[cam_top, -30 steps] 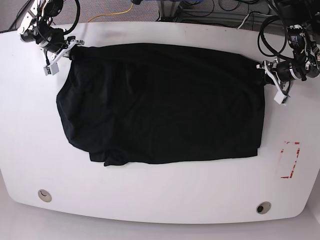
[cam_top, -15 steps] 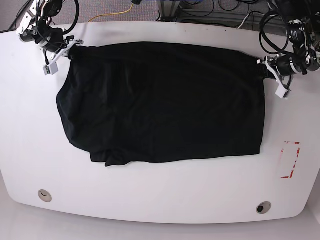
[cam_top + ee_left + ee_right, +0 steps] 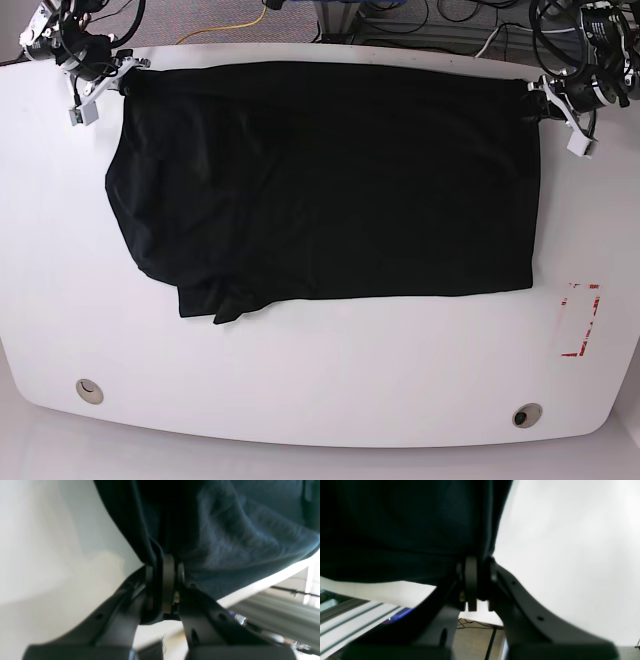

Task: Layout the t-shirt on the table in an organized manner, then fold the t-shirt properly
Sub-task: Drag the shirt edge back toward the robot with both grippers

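layout step: the left end effector [image 3: 540, 97] and right end effector [image 3: 118, 72] each pinch a far corner of the black t-shirt [image 3: 330, 185], spread on the white bench [image 3: 320, 390]. next likely calls for flattening the bunched near-left hem.

The t-shirt [image 3: 330, 180] is plain solid black with no print. Beneath it the tabletop [image 3: 320, 390] is glossy white. Near the tabletop's edge sits a red tape outline [image 3: 580, 320], and two round silvery-grey grommets [image 3: 89, 390] are set in it. Each claw, left [image 3: 165, 580] and right [image 3: 475, 580], is dark grey to black.
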